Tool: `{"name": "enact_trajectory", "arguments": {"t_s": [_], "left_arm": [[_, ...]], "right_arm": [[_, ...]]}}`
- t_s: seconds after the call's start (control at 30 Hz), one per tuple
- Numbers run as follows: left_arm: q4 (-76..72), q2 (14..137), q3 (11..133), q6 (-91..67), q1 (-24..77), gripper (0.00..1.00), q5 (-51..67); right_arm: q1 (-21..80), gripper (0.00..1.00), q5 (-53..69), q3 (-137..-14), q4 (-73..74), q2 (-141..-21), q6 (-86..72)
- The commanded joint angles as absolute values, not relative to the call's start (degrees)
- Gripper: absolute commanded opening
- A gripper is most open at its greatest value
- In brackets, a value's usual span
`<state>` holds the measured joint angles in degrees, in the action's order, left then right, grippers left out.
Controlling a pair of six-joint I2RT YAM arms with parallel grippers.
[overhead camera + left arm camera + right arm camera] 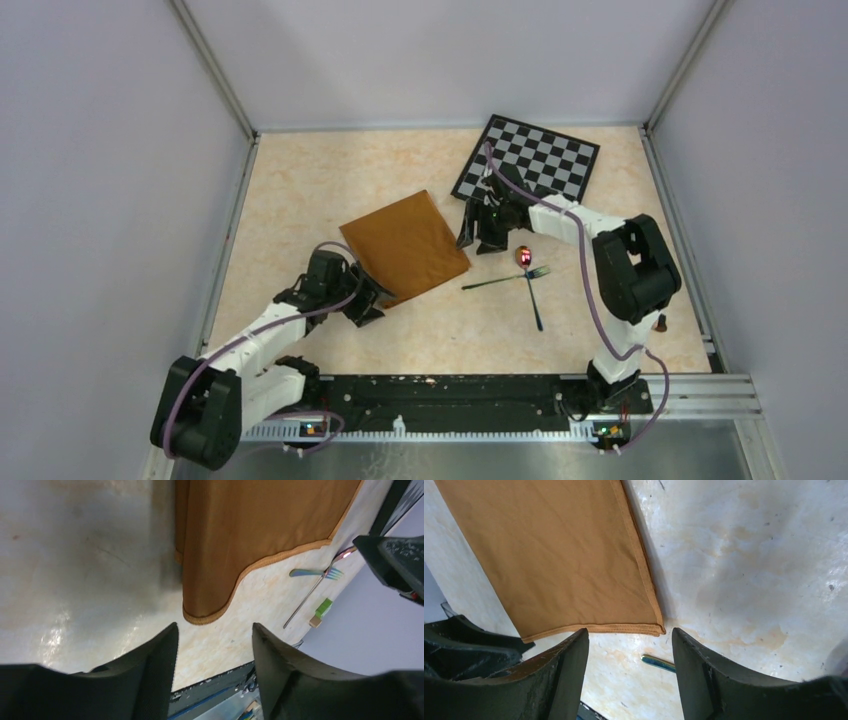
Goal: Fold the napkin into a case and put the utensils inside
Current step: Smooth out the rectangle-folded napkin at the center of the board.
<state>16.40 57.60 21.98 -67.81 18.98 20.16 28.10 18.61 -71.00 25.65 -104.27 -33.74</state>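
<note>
Napkin [405,245]: rust-brown cloth lying flat mid-counter, a wide rectangle skewed to the counter [300,180] edges. Looks folded at least once, not yet narrow enough for a case.

Left hand [372,302] sits at the napkin's near corner, fingers apart, nothing between them. Right hand [480,246] is at the napkin's right corner, also spread and empty. Neither hand touches cloth as far as I can tell.

Fork [500,281] and spoon [523,256] lie crossed on bare counter just right of the napkin, near the right hand. Checkered board [535,155] is at the far right, behind the right arm, apart from the cloth.

Risks:
- A pinch at the corner may catch only the top layer, so the fold peels open instead of carrying over.
- If the two hands lift unevenly, the cloth skews and the case comes out crooked.
- The right hand works close to the utensils, so a low sweep could knock them or drag them under the cloth.

View differences:
- The top view shows the whole layout, the board and the crossed utensils.
- The left wrist view shows a wavy, lifted hem at the near corner and the fork's tines [334,573], which the top view flattens out.
- The right wrist view shows the stitched hem corner sitting flat and just a handle tip [658,663] between its fingers; I cannot tell which utensil it belongs to.
</note>
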Motion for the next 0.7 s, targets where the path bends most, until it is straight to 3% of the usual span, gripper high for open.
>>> {"name": "enact_trajectory", "arguments": {"t_s": [0.0, 0.23, 0.33, 0.53, 0.67], "left_arm": [[7.75, 60.34, 20.63, -68.7, 19.23, 0.58, 16.92], [7.71, 59.57, 18.34, -67.45, 19.35, 0.51, 13.39], [7.35, 59.86, 17.57, -67.12, 19.42, 0.43, 13.28], [6.77, 61.19, 17.22, -65.63, 19.35, 0.28, 12.63], [7.2, 61.12, 16.7, -65.64, 19.37, 0.23, 12.42]], "right_arm": [[26.76, 0.61, 23.15, -69.37, 20.16, -104.27, -34.53], [26.54, 0.66, 24.23, -64.56, 16.78, -102.19, -34.41], [26.54, 0.67, 24.19, -62.64, 16.04, -102.05, -34.6], [26.61, 0.57, 25.8, -59.56, 14.45, -102.73, -36.72], [26.57, 0.54, 27.47, -56.84, 11.12, -102.12, -39.96]]}}
